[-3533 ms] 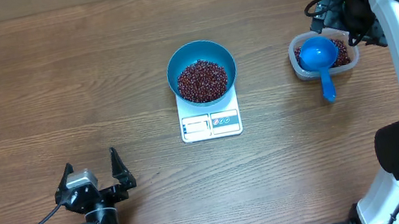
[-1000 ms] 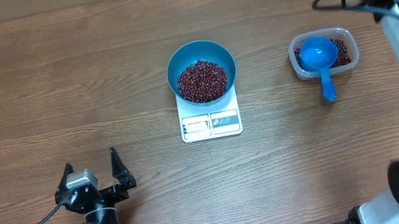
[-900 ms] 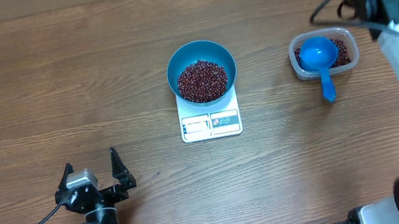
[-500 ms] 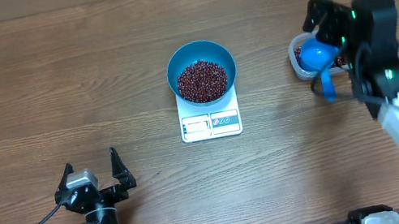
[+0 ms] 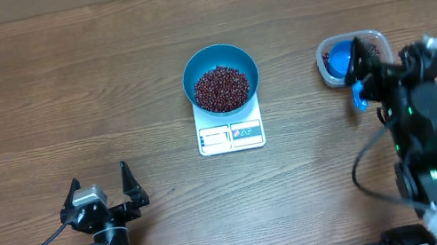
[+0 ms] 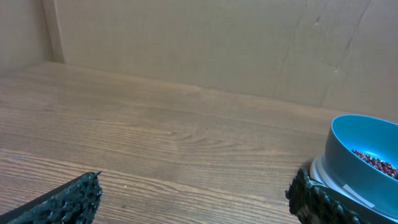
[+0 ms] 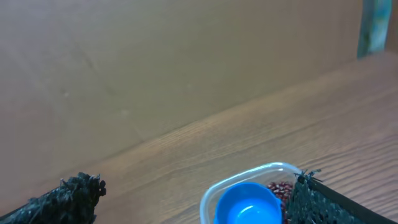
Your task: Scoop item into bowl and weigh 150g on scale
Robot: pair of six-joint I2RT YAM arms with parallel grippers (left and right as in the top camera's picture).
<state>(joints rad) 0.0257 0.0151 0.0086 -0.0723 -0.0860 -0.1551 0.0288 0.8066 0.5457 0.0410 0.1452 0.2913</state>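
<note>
Overhead: left gripper point(image 5: 101, 184) wide near table point(image 5: 14, 86) front edge, right gripper point(image 5: 396, 62) wide beside tub point(image 5: 367, 36).

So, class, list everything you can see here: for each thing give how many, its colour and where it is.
bowl: one, teal, on the scale
beans: many, dark red-brown, heaped in the bowl, more in the tub
scale: one, white, mid-table
tub: one, clear, right of the scale
scoop: one, bright blue, in the tub
table: one, brown wood
left gripper: one, black, front left, open, empty
right gripper: one, black, by the tub, open, empty
</note>
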